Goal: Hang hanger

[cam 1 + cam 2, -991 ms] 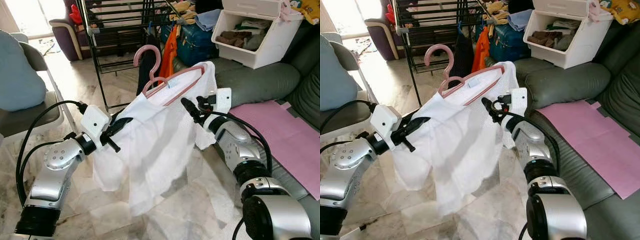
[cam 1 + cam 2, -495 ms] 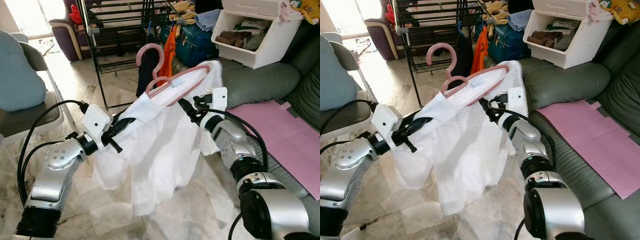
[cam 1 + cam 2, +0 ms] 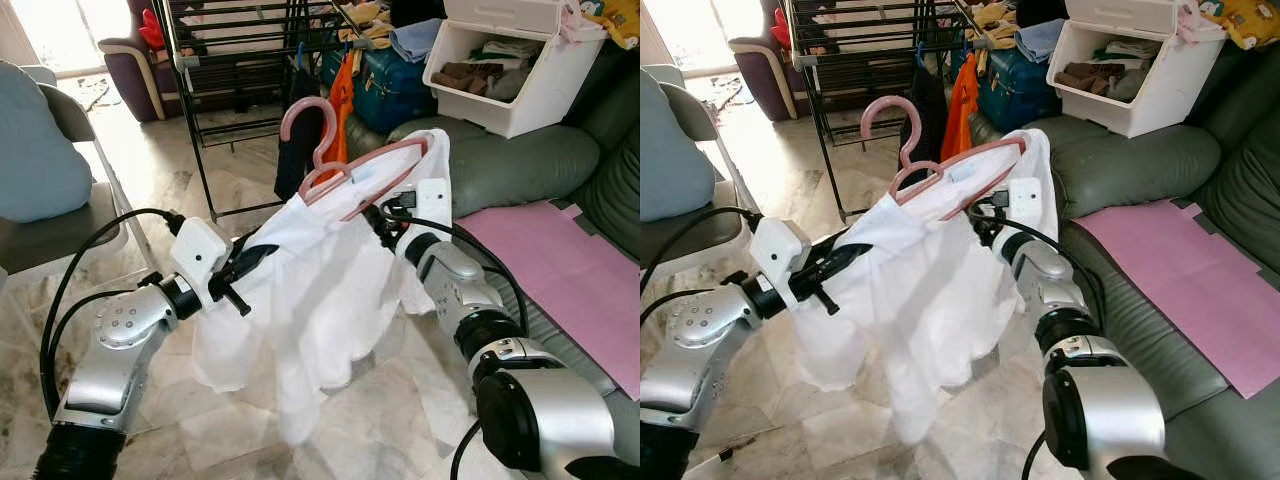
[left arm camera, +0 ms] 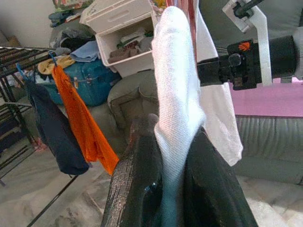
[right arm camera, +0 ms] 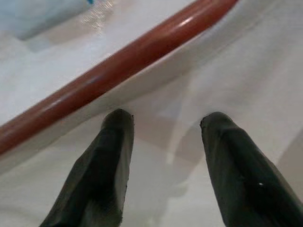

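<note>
Near the left of the scene, the left tool (image 3: 243,272) is clamped on a fold of the white shirt (image 3: 300,290), while to its right the right tool (image 5: 163,156), fingers spread with nothing between them, presses against the cloth just under the pink hanger (image 3: 345,172). Over the last second the hanger and shirt have risen and drifted right and farther off, toward the black drying rack (image 3: 240,60), which I judge brings the hook nearer a rail, though it is not yet hung. Below lies a pale marble floor (image 3: 160,180), with a grey sofa (image 3: 520,165), a pink mat (image 3: 570,265) and a white bin (image 3: 510,70) to the right.
</note>
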Robot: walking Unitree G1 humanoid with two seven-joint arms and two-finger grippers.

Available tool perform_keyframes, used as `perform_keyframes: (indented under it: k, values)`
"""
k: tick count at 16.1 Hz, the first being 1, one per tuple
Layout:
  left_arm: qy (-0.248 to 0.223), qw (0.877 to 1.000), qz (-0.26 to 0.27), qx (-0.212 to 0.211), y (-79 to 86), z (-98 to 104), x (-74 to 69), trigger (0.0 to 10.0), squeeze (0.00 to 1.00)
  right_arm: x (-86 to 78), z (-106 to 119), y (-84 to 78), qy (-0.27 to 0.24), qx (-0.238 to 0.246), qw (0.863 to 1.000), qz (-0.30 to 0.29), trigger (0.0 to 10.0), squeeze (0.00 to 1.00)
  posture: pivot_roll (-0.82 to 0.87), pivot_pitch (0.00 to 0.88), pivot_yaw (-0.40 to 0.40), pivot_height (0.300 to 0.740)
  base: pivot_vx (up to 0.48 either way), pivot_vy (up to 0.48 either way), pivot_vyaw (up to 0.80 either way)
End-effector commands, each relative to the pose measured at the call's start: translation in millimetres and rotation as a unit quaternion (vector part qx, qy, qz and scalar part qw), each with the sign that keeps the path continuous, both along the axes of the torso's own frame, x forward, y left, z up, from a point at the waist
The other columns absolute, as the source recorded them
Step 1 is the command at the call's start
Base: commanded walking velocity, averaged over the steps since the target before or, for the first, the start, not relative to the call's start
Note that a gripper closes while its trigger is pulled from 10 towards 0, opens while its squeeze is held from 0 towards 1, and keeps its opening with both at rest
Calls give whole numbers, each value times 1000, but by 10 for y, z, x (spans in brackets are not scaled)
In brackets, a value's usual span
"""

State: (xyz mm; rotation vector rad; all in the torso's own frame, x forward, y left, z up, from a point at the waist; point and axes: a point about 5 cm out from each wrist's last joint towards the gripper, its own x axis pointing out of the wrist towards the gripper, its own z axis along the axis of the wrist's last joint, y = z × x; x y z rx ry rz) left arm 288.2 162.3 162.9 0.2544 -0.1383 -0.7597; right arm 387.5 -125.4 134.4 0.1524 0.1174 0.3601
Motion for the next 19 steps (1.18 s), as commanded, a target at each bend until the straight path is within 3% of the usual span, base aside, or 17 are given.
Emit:
perform_keyframes:
  k: [1,5,9,10,14,19]
  values:
    - [-27,999,-14,-13,-38,126,-24,0,0,31,48,-33,-2,-10,1000,-11,0,0,-65,0,-30,740,0,0,0]
    - [-27,1000,-1,-9,21,125,6,0,0,-1,-80,-327,27,-36,995,-90,0,0,-66,0,-32,740,0,0,0]
    - [-20,1000,8,-5,51,74,12,0,0,-6,-35,-557,10,-54,990,-130,0,0,-72,0,-30,740,0,0,0]
    - [-15,1000,14,0,71,30,18,0,0,26,121,-577,-36,-53,991,-118,10000,0,-73,0,-28,740,0,0,0]
    - [-2,1000,29,12,116,-96,39,0,0,46,396,-476,-118,-75,988,-59,10000,0,-85,0,-23,740,0,0,0]
    - [-7,1000,26,12,94,-93,55,0,0,31,362,-433,-114,-77,990,-43,10000,0,-89,0,-20,740,0,0,0]
